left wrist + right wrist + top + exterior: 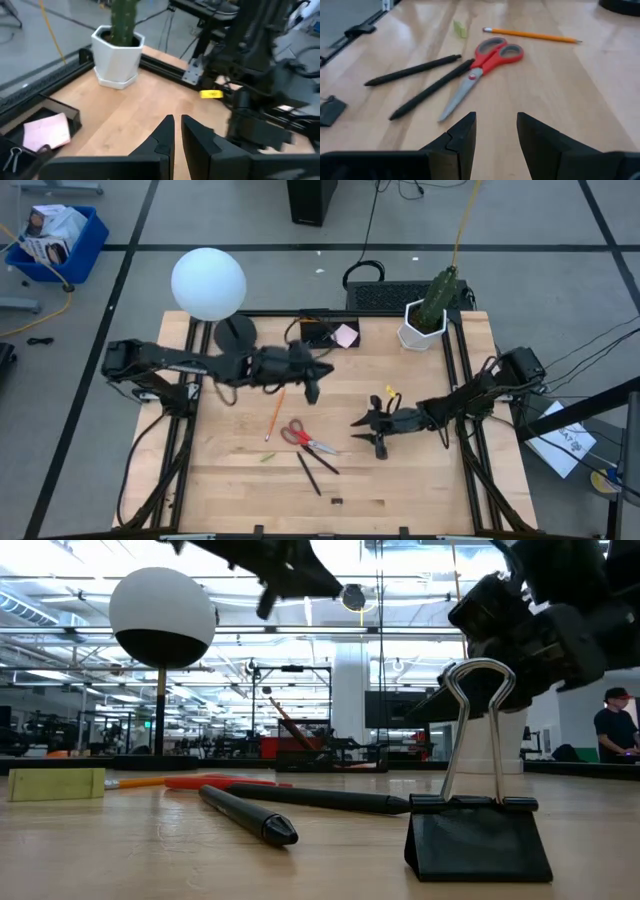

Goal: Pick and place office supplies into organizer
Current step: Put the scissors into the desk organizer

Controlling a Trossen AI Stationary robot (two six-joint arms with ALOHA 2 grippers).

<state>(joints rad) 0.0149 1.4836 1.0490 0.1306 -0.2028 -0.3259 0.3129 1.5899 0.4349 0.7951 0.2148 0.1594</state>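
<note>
The right tool hangs low over the wooden surface with its fingers parted and nothing between them, its tips pointing toward the red-handled scissors that lie flat just ahead. Two black pens lie beside the scissors' blades, one touching them near the pivot, and an orange pencil lies just beyond the handles. A black binder clip stands apart near the surface's front edge. The left tool hovers above the middle of the surface, its fingers nearly closed and empty. The black organizer sits at the back edge beside the round lamp base, with a pink sticky-note pad in it. A white plant pot stands at the back right corner.
</note>
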